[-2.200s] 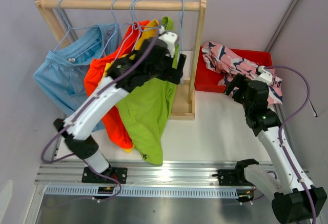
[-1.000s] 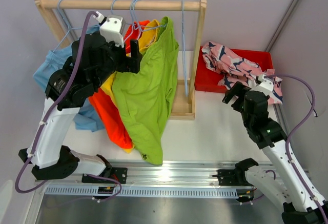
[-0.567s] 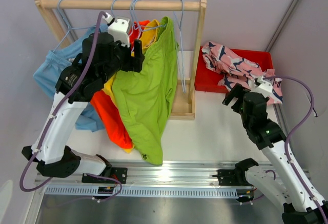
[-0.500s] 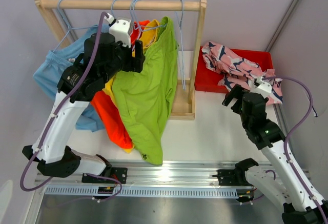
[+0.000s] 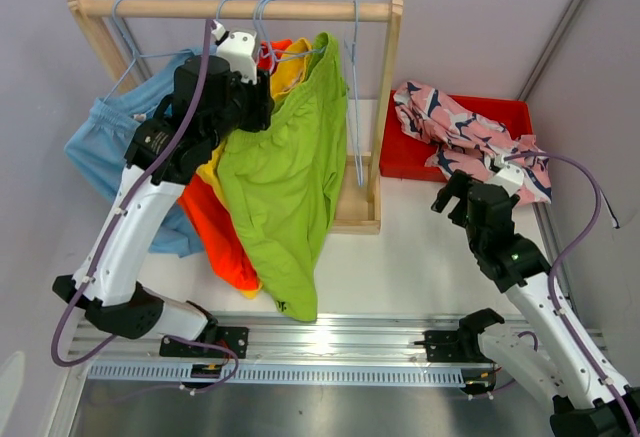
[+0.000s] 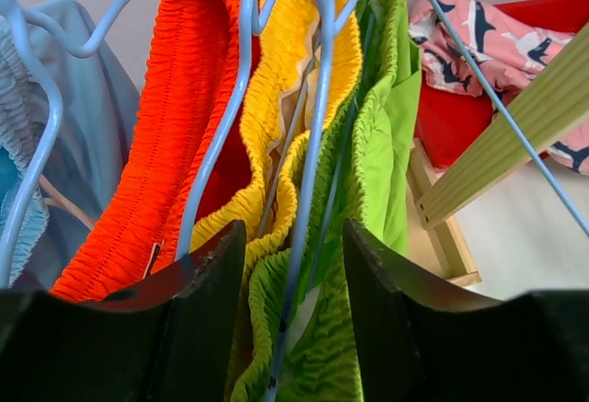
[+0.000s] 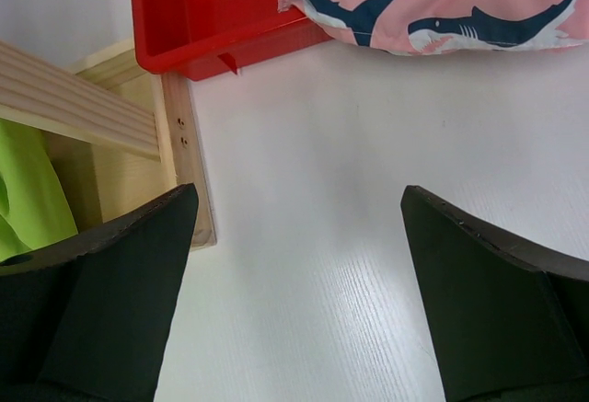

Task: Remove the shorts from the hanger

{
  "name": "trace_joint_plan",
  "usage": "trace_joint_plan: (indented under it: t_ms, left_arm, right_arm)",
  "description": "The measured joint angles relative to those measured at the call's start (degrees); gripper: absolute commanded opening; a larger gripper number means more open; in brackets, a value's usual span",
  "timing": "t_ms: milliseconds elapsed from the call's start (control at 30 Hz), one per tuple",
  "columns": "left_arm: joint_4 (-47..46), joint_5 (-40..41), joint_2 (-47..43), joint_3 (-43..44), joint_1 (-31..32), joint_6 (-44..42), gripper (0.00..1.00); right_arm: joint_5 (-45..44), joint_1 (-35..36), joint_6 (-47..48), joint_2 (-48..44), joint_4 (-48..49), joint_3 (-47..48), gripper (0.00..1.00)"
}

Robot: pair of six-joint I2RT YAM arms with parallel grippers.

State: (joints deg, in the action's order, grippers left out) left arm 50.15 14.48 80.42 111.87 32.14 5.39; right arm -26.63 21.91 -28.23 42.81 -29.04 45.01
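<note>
Lime green shorts (image 5: 285, 197) hang from a blue wire hanger (image 6: 317, 126) on the wooden rail (image 5: 230, 7), next to yellow shorts (image 5: 288, 65), orange-red shorts (image 5: 215, 237) and light blue shorts (image 5: 105, 147). My left gripper (image 5: 262, 107) is at the top of the lime shorts. In the left wrist view its jaws (image 6: 293, 232) stand half closed on either side of the lime waistband (image 6: 368, 163) and the hanger wire. Fabric brushes the fingers, but they are still apart. The pink shark-print shorts (image 5: 460, 127) lie in the red bin (image 5: 400, 162). My right gripper (image 5: 452, 189) hovers open over bare table (image 7: 299, 195).
An empty blue hanger (image 5: 355, 107) hangs at the rail's right end, beside the wooden post (image 5: 385, 107). The rack's base board (image 7: 184, 144) lies left of my right gripper. The red bin's corner (image 7: 202, 16) and the pink shorts (image 7: 433, 2) are just beyond it.
My left gripper has shifted up and left onto the lime waistband, and its jaws have narrowed around it. The right arm has drifted slightly toward the near edge, still open.
</note>
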Motion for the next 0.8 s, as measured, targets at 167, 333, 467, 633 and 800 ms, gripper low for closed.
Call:
trace_joint_plan:
  t_ms: [167,333,467,633,800]
  left_arm:
    - [-0.35,-0.52,1.07,-0.57,-1.18,0.31,0.00]
    - [-0.57,-1.84,1.55,-0.55,-1.27,-0.76,0.00]
    - [1.64,-2.40,1.55,1.55,-1.38,-0.76,0.00]
    - [6.36,-4.52,0.35,7.58,-1.42,-0.76,0.00]
    - [8.41,-7.67,-5.79,10.19,-1.44,-0.70,0.00]
  right_arm:
    - [0.00,0.00,0.02,0.00,0.22,-0.28,0.99]
    - [0.02,0.00,0.04,0.00,0.22,-0.28,0.99]
    - [0.02,0.00,0.04,-0.11,0.20,-0.28,0.99]
    - [0.11,0.00,0.07,-1.22,0.17,-0.28,0.99]
    - [0.85,0.00,0.70,-2.36,0.17,0.26,0.99]
